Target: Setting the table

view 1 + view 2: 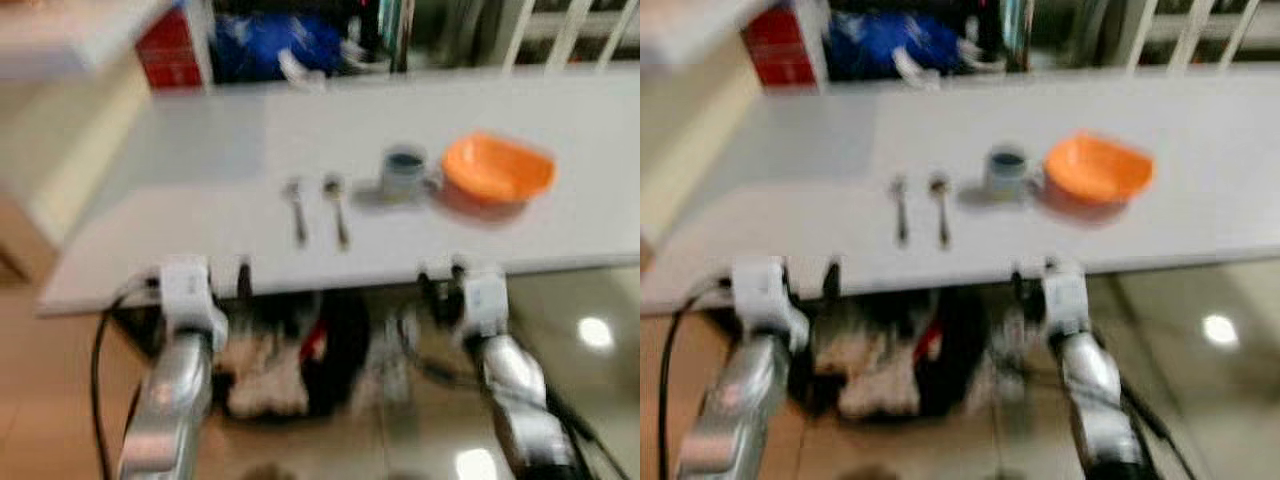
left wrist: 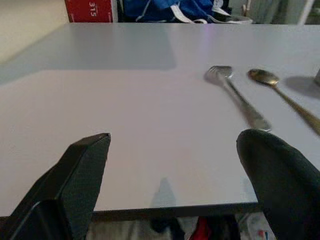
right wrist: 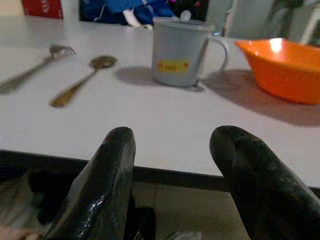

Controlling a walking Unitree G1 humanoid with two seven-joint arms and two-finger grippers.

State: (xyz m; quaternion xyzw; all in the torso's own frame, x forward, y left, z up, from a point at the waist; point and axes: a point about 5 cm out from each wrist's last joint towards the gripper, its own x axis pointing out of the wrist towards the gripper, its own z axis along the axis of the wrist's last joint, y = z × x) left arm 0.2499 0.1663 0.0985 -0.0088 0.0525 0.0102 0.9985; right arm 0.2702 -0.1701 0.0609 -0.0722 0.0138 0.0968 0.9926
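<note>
Fork (image 2: 235, 95), spoon (image 3: 82, 80): thin, rigid, slippery, flat on worktop (image 1: 200, 180); pinch mid-handle. Left end effector (image 2: 175, 175), right end effector (image 3: 172, 165) released, empty.

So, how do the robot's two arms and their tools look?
Both arms are shiny silver tubes ending in white wrist blocks. The left tool and right tool each carry two long black fingers, glossy with rounded tips. A black cable loops beside the left arm.
</note>
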